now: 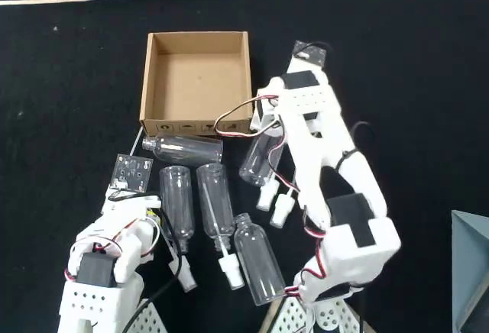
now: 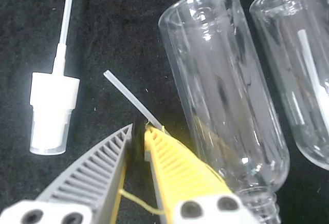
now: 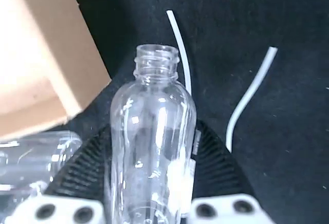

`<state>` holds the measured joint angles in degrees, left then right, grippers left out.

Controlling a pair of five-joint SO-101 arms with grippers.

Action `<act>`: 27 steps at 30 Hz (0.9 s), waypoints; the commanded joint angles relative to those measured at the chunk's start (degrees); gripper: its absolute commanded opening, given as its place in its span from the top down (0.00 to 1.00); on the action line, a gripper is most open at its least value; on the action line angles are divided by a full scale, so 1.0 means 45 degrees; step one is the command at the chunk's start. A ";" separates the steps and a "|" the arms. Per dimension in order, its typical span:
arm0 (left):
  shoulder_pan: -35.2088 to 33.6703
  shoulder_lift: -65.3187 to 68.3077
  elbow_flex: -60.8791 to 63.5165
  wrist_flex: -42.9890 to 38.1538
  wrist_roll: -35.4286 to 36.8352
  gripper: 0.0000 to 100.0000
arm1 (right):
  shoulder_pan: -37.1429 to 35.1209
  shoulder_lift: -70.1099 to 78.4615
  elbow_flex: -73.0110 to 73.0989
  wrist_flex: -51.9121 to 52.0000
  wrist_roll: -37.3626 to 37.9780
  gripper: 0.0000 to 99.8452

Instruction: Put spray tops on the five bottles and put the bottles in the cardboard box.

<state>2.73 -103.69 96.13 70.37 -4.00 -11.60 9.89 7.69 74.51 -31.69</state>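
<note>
right gripper point(image 3: 154, 142) jaws clamp bottle point(image 3: 157, 80) | left gripper point(image 2: 138, 130) jaws near-shut at tube point(image 2: 127, 96) | hold neck steady — thread tube straight

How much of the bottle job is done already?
Not much yet. The cardboard box has nothing in it. One lying bottle seems to have its spray top on, with the tube inside. The right hand grips an uncapped bottle beside the box. The left hand rests by a loose spray top. Left to do: tops on the rest, then all five into the box.
</note>
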 commanded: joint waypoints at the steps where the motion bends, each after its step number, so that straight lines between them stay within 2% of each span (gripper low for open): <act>1: -0.0147 -0.0234 0.0283 0.0078 -0.0020 0.97 | 0.0274 -0.1514 -0.0654 0.0606 0.0430 0.99; 20: -0.0049 -0.0293 0.0283 0.0078 -0.0020 0.97 | 0.0254 -0.4015 -0.0615 0.3243 0.1446 0.99; 27: -0.0068 -0.0313 0.0283 0.0078 -0.0020 0.97 | 0.0234 -0.5734 0.0733 0.2833 0.1446 0.99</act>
<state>2.73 -103.69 96.13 70.37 -4.00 -11.60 -9.45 10.07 88.48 -25.80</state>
